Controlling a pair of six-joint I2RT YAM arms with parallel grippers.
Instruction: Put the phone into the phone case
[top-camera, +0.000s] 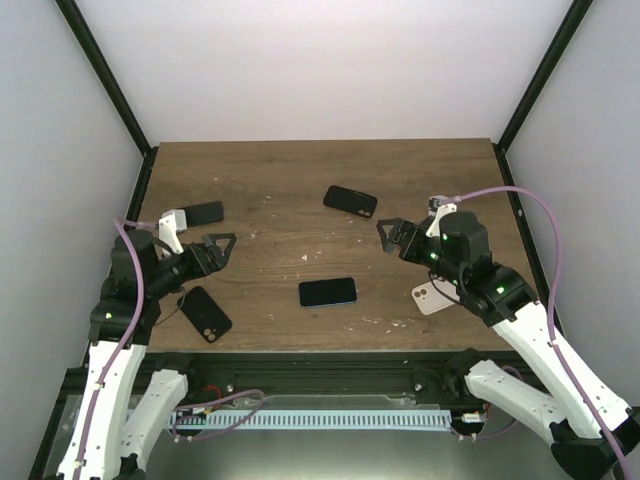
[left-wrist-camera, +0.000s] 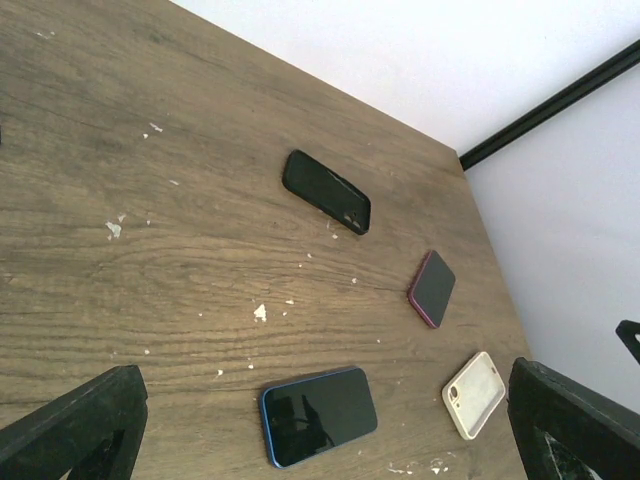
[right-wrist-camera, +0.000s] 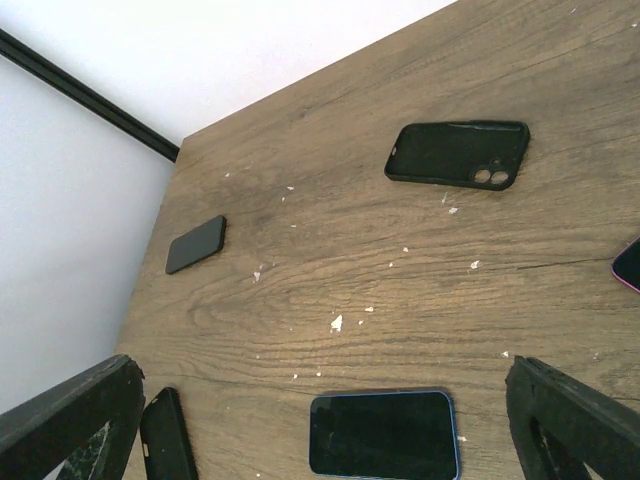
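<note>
Brown wood-grain table (top-camera: 290, 190), scuffed, white flecks (left-wrist-camera: 260, 312) scattered mid-surface. Black phone (top-camera: 205, 213) flat at left, towards rear. Black phone (top-camera: 205, 314) back up near front-left edge, lenses showing. Cream case (left-wrist-camera: 474, 394) flat at front right, camera cut-out visible. Pink-edged phone (left-wrist-camera: 432, 288) just beyond it, apart, dark face up. Black posts (top-camera: 105, 75) rise from rear corners; white walls (top-camera: 320, 60) all round.

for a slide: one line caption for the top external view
The left gripper and right gripper hang open above a wooden table, blue phone between them, black case beyond.
</note>
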